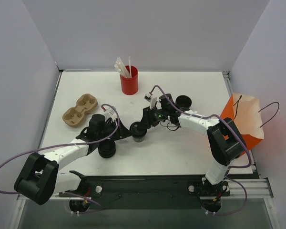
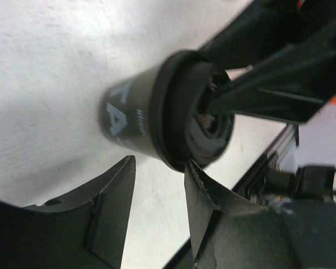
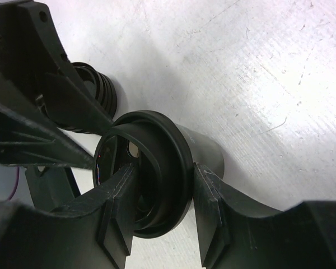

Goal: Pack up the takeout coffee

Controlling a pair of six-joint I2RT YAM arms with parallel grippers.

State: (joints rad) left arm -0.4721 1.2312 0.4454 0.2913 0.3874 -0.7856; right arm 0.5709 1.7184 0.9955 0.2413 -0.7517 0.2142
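Note:
A small clear, greyish coffee cup (image 1: 138,132) with a black lid stands mid-table. It also shows in the left wrist view (image 2: 131,117) and the right wrist view (image 3: 208,148). My right gripper (image 1: 143,124) (image 3: 162,179) is shut on the lid's rim, one finger on the lid's top and one outside the rim. My left gripper (image 1: 128,131) (image 2: 159,168) is open just left of the cup, its fingertips at the cup's side and lid edge and not clamped on it. The orange paper bag (image 1: 245,121) stands open at the table's right edge.
A low stack of loose black lids (image 1: 107,149) (image 3: 98,95) sits near the left arm. One loose black lid (image 1: 183,101) lies behind the right arm. A red cup of white straws (image 1: 129,81) stands at the back. A brown cardboard cup carrier (image 1: 79,110) lies at the left.

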